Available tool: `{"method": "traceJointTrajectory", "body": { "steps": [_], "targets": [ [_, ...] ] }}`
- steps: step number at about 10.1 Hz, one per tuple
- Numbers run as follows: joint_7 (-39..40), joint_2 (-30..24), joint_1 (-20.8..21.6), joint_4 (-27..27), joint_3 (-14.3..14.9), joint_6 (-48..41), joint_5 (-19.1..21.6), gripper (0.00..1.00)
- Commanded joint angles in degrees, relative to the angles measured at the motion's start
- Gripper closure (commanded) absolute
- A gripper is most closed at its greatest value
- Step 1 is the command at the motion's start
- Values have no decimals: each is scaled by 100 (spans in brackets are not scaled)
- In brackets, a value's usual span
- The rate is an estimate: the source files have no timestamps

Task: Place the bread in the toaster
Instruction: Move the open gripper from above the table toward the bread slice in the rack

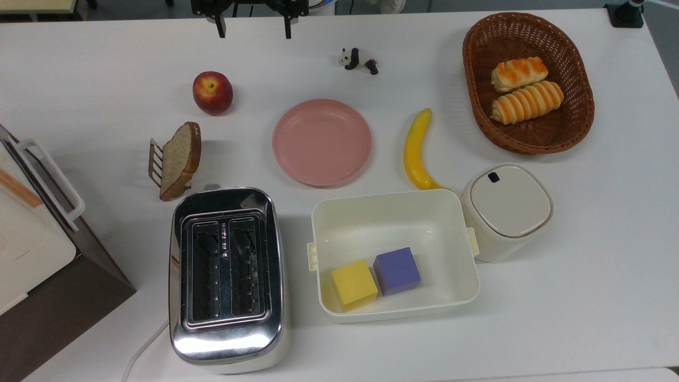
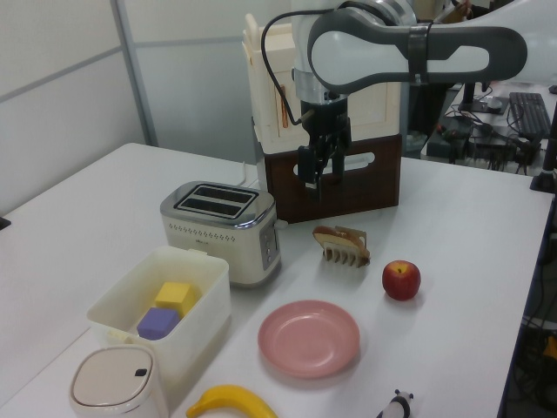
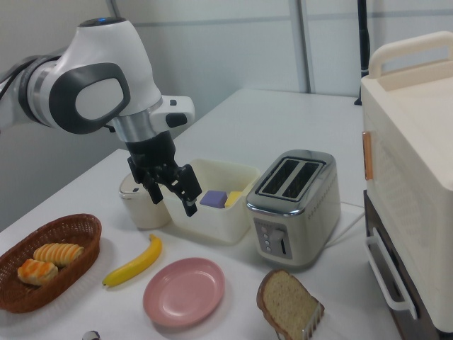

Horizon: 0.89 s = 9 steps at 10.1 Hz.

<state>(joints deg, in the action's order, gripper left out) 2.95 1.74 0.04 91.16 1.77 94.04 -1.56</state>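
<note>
The bread (image 1: 180, 159), a speckled tan slice with a brown crust, stands on edge leaning in a small wire toast rack (image 1: 155, 162). It sits just beyond the chrome two-slot toaster (image 1: 225, 276), whose dark slots hold nothing. The slice also shows in the right view (image 3: 287, 306), and edge-on in the left view (image 2: 334, 234). My gripper (image 1: 254, 27) hangs open and holds nothing, high over the table's far edge, well away from the bread. From the sides, the gripper (image 2: 320, 177) (image 3: 173, 200) is in the air above the table, and the toaster (image 2: 222, 222) (image 3: 294, 205) stands apart from it.
A red apple (image 1: 212, 93), a pink plate (image 1: 322, 142), a banana (image 1: 416, 151) and a panda figure (image 1: 358, 60) lie mid-table. A wicker basket (image 1: 581, 114) holds two rolls. A white bin (image 1: 395, 212) holds two cubes, next to a lidded canister (image 1: 506, 209). A cream and brown cabinet (image 1: 32, 249) stands at the top view's left.
</note>
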Motion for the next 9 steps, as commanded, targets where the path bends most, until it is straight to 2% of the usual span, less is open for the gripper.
{"method": "traceJointTrajectory", "body": {
  "steps": [1,6,9],
  "targets": [
    [-58,-25,-12,-28,26,-106,-2,0],
    [-32,72,-21,-37,43,-62,-46,0],
    [-14,134,-214,-28,34,201,-63,0]
  ]
}}
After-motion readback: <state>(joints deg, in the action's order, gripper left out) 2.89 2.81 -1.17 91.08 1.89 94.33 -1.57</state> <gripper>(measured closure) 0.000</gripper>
